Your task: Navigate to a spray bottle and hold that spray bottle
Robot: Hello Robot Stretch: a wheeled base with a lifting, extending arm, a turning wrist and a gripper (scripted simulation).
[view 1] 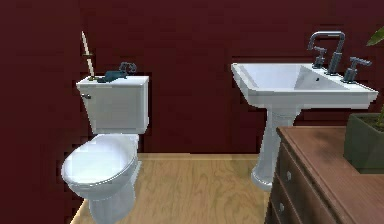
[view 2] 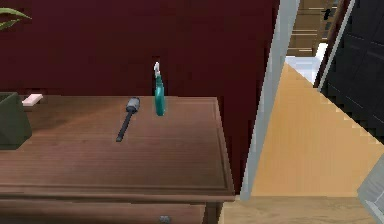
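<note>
A teal spray bottle (view 2: 158, 92) with a pale nozzle stands upright on a brown wooden dresser top (view 2: 110, 160), near its back edge and in front of the dark red wall. A dark long-handled brush (view 2: 127, 118) lies just left of the bottle. The same dresser (view 1: 335, 165) appears at the forward view's lower right corner.
A white toilet (view 1: 105, 150) has a dark teal blob (view 1: 115, 73) and a thin stick (view 1: 88, 55) on its tank. A pedestal sink (view 1: 300, 90) stands beside the dresser. A dark plant pot (view 2: 10, 120) and a pink thing (view 2: 32, 99) sit on the dresser. A doorway (view 2: 300, 120) opens to wood floor.
</note>
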